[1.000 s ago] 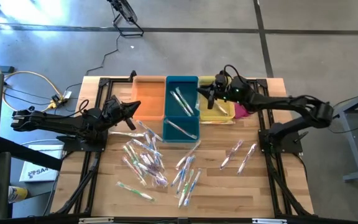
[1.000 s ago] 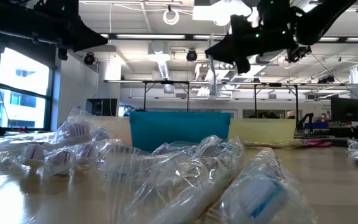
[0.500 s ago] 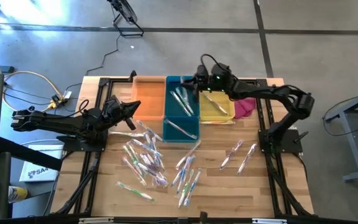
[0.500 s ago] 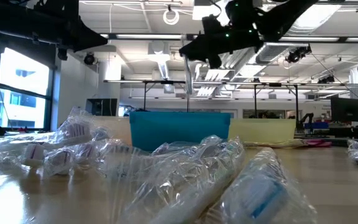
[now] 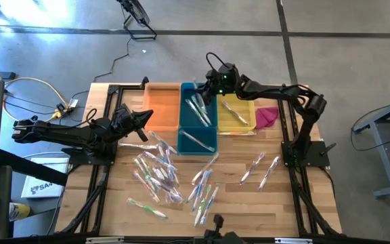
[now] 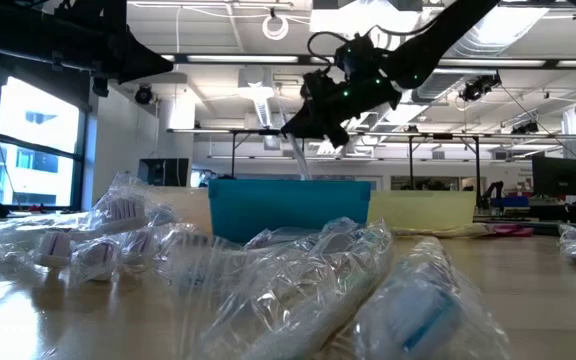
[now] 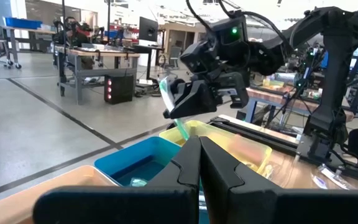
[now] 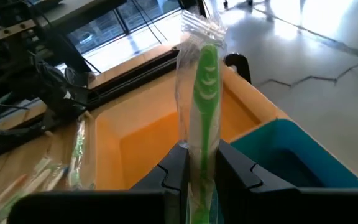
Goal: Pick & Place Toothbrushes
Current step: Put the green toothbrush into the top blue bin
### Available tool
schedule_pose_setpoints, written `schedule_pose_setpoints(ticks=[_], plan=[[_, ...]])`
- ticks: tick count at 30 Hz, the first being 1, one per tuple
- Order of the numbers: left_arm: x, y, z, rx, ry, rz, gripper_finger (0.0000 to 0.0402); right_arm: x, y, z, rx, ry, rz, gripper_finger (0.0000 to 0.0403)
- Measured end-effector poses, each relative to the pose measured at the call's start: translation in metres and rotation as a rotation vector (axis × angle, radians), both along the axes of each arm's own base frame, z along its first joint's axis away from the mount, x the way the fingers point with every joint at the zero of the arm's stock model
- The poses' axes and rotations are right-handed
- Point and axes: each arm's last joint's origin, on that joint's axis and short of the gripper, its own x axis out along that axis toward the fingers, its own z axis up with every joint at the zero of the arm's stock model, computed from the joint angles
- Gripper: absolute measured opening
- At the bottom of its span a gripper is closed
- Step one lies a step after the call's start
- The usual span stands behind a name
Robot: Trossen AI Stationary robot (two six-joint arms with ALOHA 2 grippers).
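Observation:
Several wrapped toothbrushes (image 5: 161,173) lie piled on the wooden table, with two more (image 5: 259,168) toward the right. A few lie inside the blue bin (image 5: 212,132), and one lies in the yellow bin (image 5: 248,108). My right gripper (image 5: 207,89) hangs over the blue bin's far end, shut on a green toothbrush (image 8: 205,87) in a clear wrapper. My left gripper (image 5: 147,116) waits shut at the table's left, beside the orange bin (image 5: 161,107). My right gripper pinches the green toothbrush's wrapped handle (image 8: 202,152) between its two fingers (image 8: 173,171). The toothbrush (image 6: 298,160) runs across the fingers and sticks out above and below them. In the low view it slants down below the gripper, lifted clear above the blue bin.
Orange, blue and yellow bins stand side by side at the table's far middle. A pink cloth (image 5: 266,116) lies right of the yellow bin. In the low view, crinkled wrappers (image 6: 298,280) fill the near foreground.
My right gripper has carried the green toothbrush toward the table's left, from over the yellow bin to over the blue bin's far end, tipping downward as it went. It stays shut on the toothbrush.

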Motion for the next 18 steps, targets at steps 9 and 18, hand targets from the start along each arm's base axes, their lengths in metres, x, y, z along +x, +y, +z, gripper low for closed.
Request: schedule_pose_setpoints(ticks=[9, 18], plan=[[0.0002, -0.0001, -0.0013, 0.001, 0.015, -0.003, 0.0000, -0.0038, -0.0013, -0.0065, 0.085, 0.049, -0.016, 0.0045], [0.0004, -0.0001, -0.0024, -0.001, 0.025, -0.003, 0.0000, -0.0037, -0.0001, -0.0078, 0.101, 0.060, -0.019, 0.0045]])
